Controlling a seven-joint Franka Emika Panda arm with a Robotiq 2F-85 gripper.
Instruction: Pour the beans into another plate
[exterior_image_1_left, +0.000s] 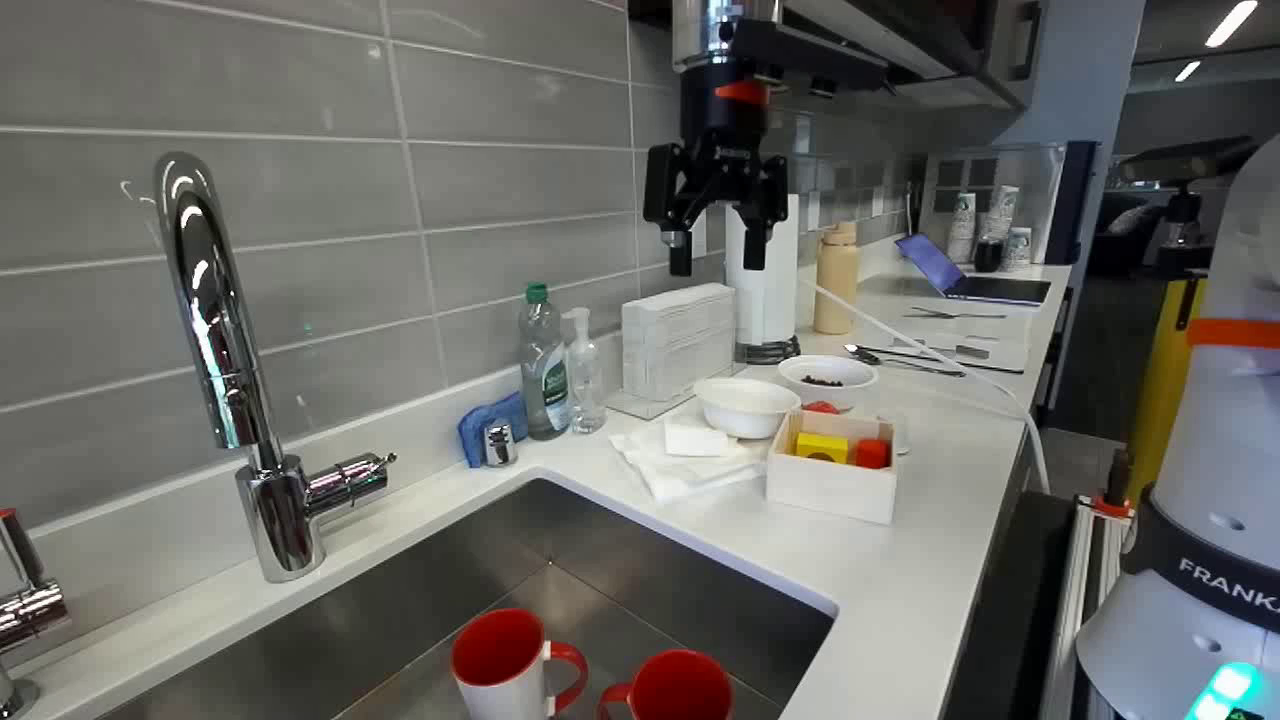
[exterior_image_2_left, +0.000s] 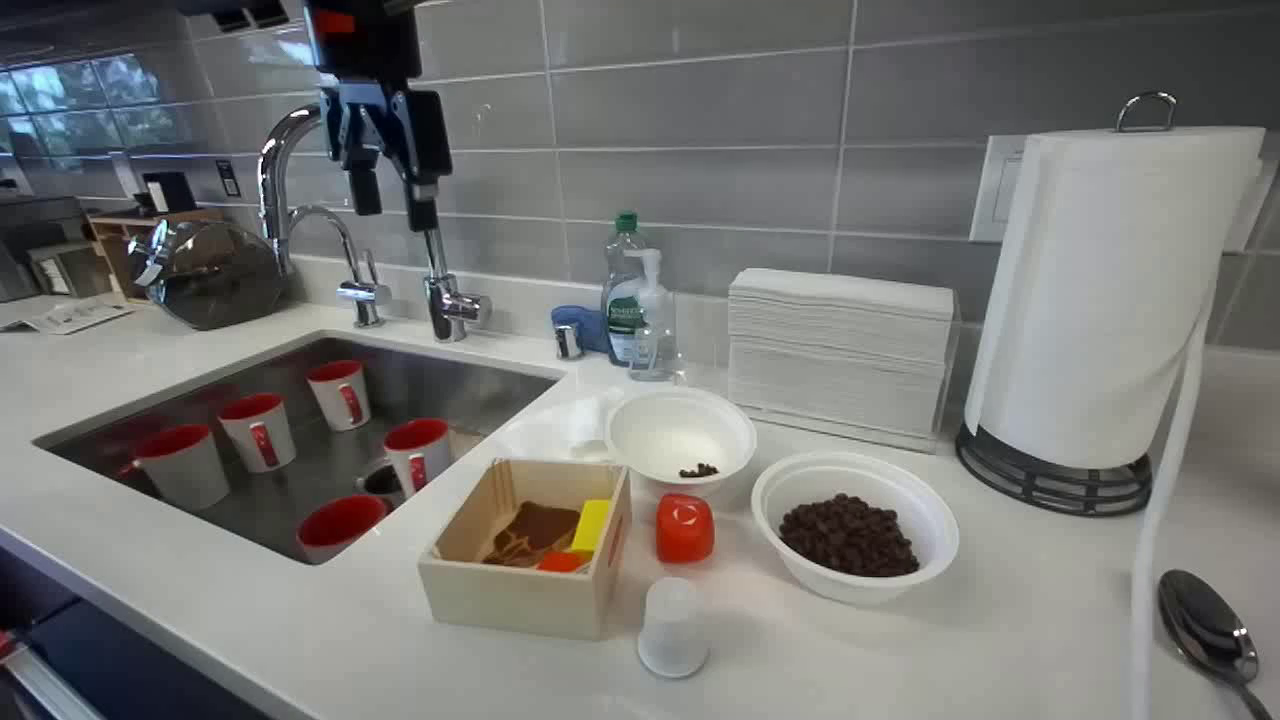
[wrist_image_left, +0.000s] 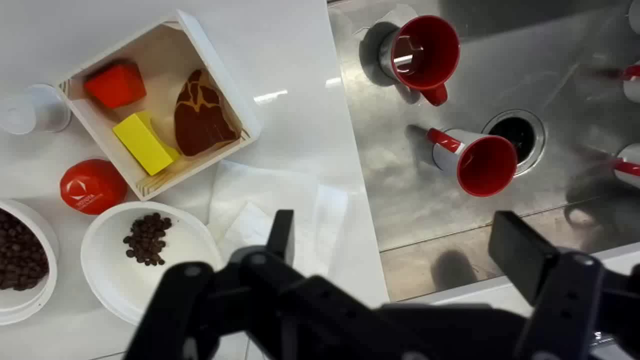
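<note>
Beans (exterior_image_2_left: 848, 537) near the sink (exterior_image_1_left: 690, 600), gripper (exterior_image_1_left: 718, 256) spread wide overhead.
Most of the beans lie in a bowl-like white plate (exterior_image_2_left: 850, 474) near the paper towel roll (exterior_image_2_left: 1110, 310). Another similar plate (exterior_image_2_left: 672, 428), just beside it toward the sink and near the wooden box (exterior_image_2_left: 515, 598), holds a small cluster. The gripper hangs well above the counter (exterior_image_2_left: 900, 660), jaws apart, with the sink's edge showing between them in the wrist view.
</note>
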